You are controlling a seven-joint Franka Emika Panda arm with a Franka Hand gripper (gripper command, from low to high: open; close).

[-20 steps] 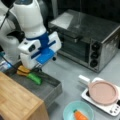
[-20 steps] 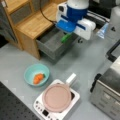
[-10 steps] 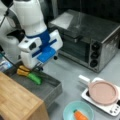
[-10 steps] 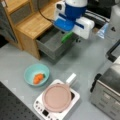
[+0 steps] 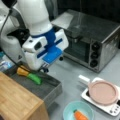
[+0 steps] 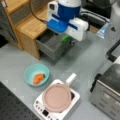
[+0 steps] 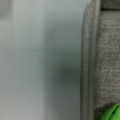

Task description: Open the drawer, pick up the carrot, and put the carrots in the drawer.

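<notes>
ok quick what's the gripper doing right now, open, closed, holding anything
Gripper: low at the open drawer; it is fully open. Carrot sits in the teal bowl.

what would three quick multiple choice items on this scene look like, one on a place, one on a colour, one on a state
1. Where is the carrot?
A. in the teal bowl
B. in the drawer
C. on the pink lid

2. What colour is the long vegetable lying in the drawer?
A. red
B. bright green
C. white

3. How does the drawer stand?
A. pushed shut
B. pulled open
C. taken off the cabinet

Answers:
1. A: both front views show the orange carrot inside the teal bowl, on the table apart from the cabinet.
2. B: a front view shows it bright green, with a yellow lump at one end.
3. B: the grey tray juts out from under the wood top, with the gripper low over its edge.
</notes>
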